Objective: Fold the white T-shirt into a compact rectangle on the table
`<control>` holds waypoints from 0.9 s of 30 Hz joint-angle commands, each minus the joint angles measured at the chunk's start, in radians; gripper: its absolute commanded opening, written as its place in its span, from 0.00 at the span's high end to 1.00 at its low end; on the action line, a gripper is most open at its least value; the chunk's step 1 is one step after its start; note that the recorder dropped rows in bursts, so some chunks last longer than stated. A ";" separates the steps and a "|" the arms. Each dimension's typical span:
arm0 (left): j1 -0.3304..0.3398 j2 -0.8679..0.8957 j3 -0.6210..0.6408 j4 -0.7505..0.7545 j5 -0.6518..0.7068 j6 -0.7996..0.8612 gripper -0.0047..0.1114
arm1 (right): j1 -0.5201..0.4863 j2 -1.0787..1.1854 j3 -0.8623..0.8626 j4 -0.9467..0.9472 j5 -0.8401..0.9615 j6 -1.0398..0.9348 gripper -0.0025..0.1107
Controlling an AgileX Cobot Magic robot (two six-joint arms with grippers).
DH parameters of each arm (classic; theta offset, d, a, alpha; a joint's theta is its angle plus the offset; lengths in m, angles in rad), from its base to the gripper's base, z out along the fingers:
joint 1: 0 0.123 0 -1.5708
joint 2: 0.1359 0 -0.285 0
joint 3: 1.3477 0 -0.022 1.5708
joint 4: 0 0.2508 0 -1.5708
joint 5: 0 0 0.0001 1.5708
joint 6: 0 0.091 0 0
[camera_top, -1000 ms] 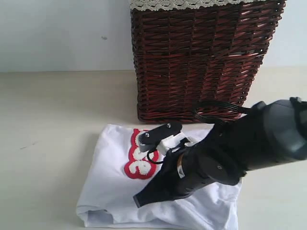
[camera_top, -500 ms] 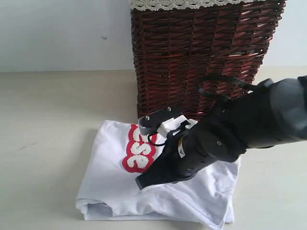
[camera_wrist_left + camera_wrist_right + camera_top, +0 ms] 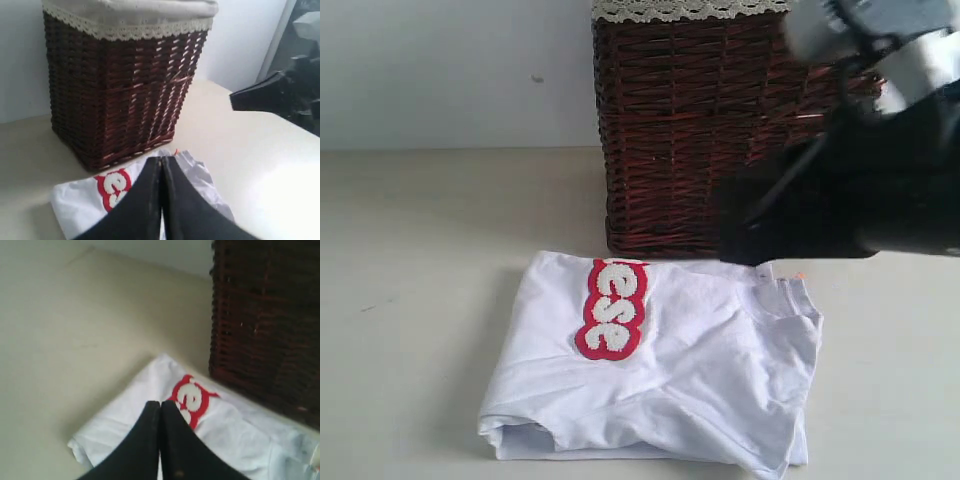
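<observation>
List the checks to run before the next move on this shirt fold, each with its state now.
1. Left jaws shut, holding nothing: ok.
2. Right jaws shut, holding nothing: ok.
3. Right arm raised off the white T-shirt: ok.
4. White T-shirt lies folded on the table: ok.
5. Fold is a tidy rectangle: not ok, its edges slant and pucker.
6. Gap between the T-shirt and the wicker basket: cannot tell, the far edge lies close to its base.

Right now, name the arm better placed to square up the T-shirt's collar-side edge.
Probably right: the right arm is raised well clear of the white T-shirt; the left arm is outside the exterior view.
</observation>
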 commanded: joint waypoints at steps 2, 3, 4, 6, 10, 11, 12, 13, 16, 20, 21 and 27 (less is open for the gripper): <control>0.002 -0.132 0.001 0.013 -0.064 0.006 0.96 | 0.000 -0.358 0.063 -0.012 -0.014 -0.017 0.98; 0.002 -0.155 0.001 0.013 -0.079 0.006 0.96 | 0.000 -0.414 0.068 -0.012 -0.014 -0.017 0.98; 0.002 -0.186 0.001 0.013 -0.097 0.006 0.96 | 0.000 -0.526 0.067 -0.012 -0.007 -0.022 0.98; 0.002 -0.215 0.001 0.015 -0.109 0.006 0.96 | 0.000 -0.634 0.067 -0.012 -0.002 -0.023 0.98; 0.002 -0.238 0.001 0.029 -0.119 0.006 0.96 | -0.002 -0.829 0.067 -0.006 0.035 -0.042 0.98; 0.002 -0.238 0.001 0.029 -0.127 0.006 0.96 | -0.028 -0.877 0.067 -0.003 0.063 -0.042 0.98; 0.002 -0.238 0.001 0.029 -0.132 0.006 0.96 | -0.048 -0.893 0.067 -0.003 0.074 -0.041 0.98; 0.002 -0.238 0.001 0.029 -0.148 0.006 0.96 | -0.117 -0.907 0.067 -0.003 0.079 -0.041 0.98; 0.002 -0.238 0.001 0.038 -0.166 0.006 0.96 | -0.333 -0.912 0.060 -0.003 0.063 -0.045 0.98; 0.002 -0.238 0.001 0.061 -0.166 0.006 0.96 | -0.566 -0.926 0.060 0.032 0.082 -0.160 0.98; 0.002 -0.238 0.001 0.061 -0.166 0.006 0.96 | -0.606 -0.938 0.060 0.032 0.080 -0.162 0.98; 0.002 -0.238 0.001 0.061 -0.160 0.006 0.96 | -0.653 -0.951 0.064 0.058 0.082 -0.162 0.98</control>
